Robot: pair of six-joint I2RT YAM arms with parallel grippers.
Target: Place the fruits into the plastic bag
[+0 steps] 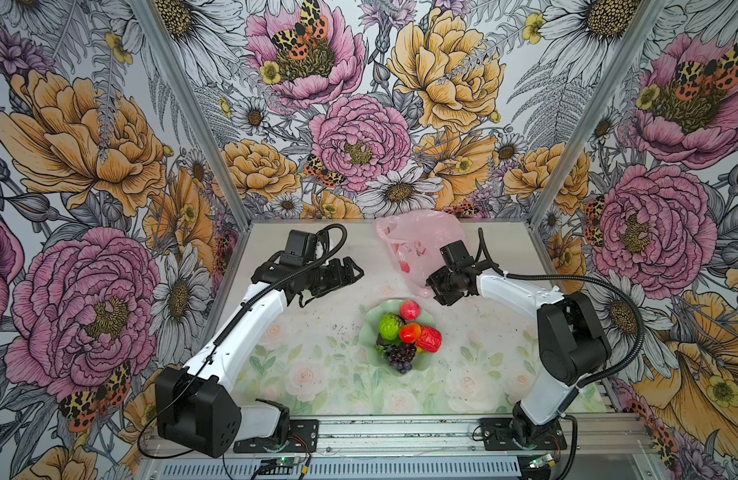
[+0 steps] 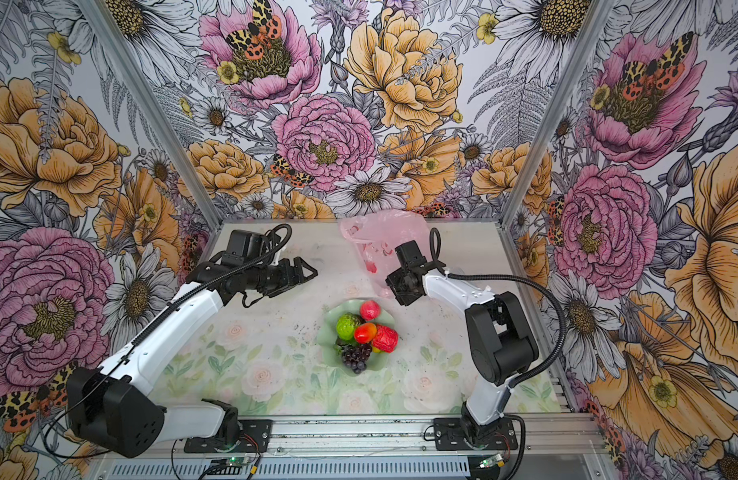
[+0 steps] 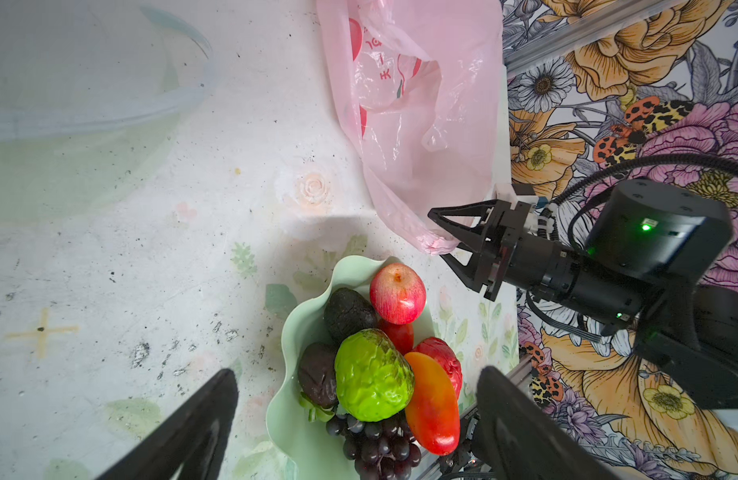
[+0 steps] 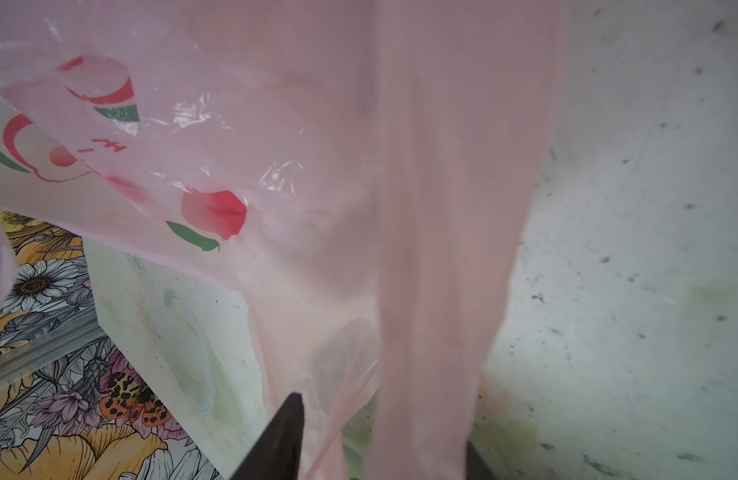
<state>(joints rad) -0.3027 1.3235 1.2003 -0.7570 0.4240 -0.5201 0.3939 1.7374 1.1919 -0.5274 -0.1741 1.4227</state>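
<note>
The toy fruits [image 1: 404, 332] sit heaped in the pale green scalloped dish [image 1: 369, 332]. The pink plastic bag [image 1: 417, 241] lies on the counter [image 1: 317, 332] just behind the dish, handle end nearest its rim. The right gripper [image 3: 435, 236] stands half open astride that handle end, not visibly pinching it; the left gripper [image 1: 352, 276], behind and left of the dish, gapes wide, holding nothing.

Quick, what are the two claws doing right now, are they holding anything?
Left gripper: open, holding nothing.
Right gripper: jaws on either side of the plastic bag's bunched end; whether they grip it cannot be told.
</note>
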